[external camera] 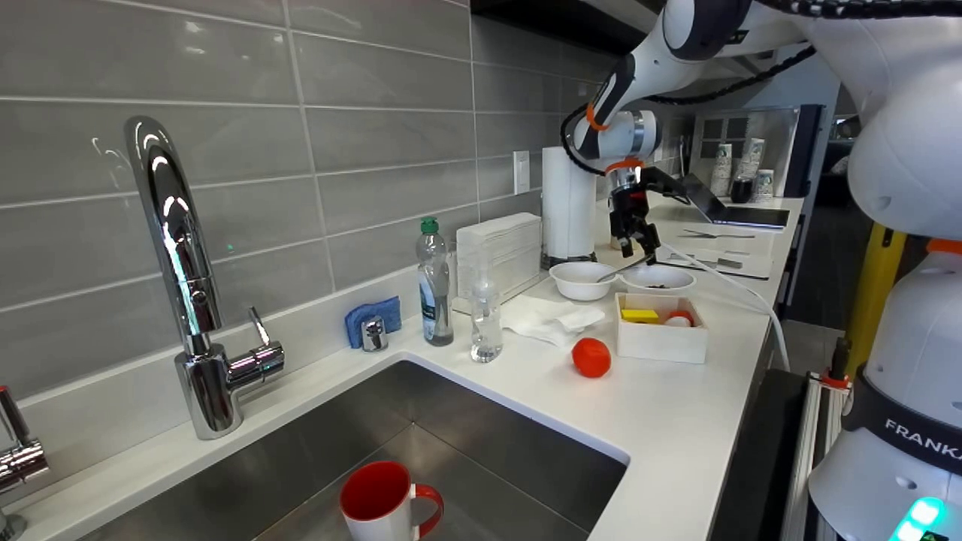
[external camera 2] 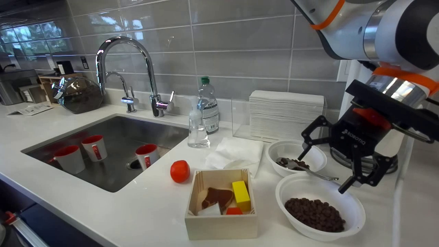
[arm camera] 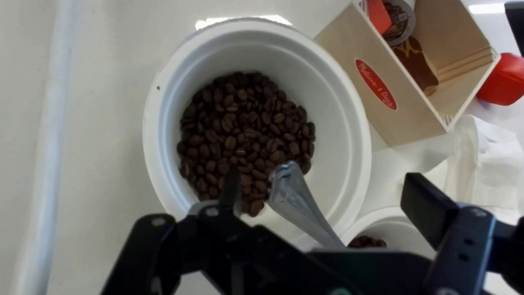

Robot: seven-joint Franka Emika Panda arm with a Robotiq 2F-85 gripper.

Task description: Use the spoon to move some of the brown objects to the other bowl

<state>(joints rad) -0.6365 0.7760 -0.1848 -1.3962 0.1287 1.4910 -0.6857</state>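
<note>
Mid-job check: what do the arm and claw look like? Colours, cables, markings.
The arm is white and rounded, with dark joint sections, orange bands and a black ribbed cable. Low down, a dark band reads FRANKA, partly cut off, above a teal light. Past a silvery collar, the claw is black with a red patch, marked ROBOTIQ, with angular, linked fingers.

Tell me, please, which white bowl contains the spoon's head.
The bowl nearer the tiled wall, holding fewer beans; only the spoon's handle reaches over the fuller bowl.
</note>
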